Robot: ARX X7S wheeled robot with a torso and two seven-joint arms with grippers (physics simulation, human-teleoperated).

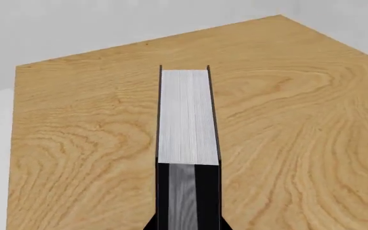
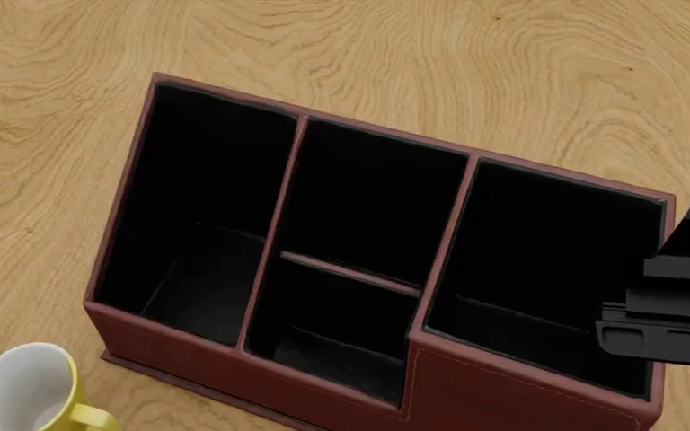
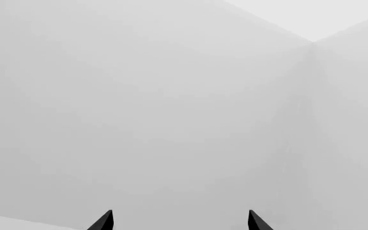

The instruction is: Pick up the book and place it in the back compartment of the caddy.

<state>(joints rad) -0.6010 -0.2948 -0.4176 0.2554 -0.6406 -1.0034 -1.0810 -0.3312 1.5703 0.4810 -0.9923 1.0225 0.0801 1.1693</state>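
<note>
While the left gripper (image 1: 189,191) is clenched on the book (image 1: 185,115), holding it by one end with the white page edges facing the wrist camera, the carry to the caddy (image 2: 525,395) looks like the step in hand. The left wrist view shows the book well above bare wooden table (image 1: 75,143); the head view does not show it at all, so it is off to one side of the box.

Starting at the left of the head view, a yellow mug (image 2: 28,391) stands just beside the caddy's near left corner. Next comes a full-length side cell, then the middle column, split by a short cross divider (image 2: 348,274). The back compartment (image 2: 321,337) is, by my reading, the far half of that column, against the tall back wall. All four cells look empty.

For the next move, the book has to travel in over the near left rim, line up with its long faces parallel to the column's side walls, and descend between the divider and the back wall. That cell is short, so the divider edge and the stepped taller wall on its right are the places to catch.

At the far right, a black arm part (image 2: 681,305) overhangs the right side cell. The right gripper (image 3: 180,221) is released, its tips well apart, facing blank wall.
</note>
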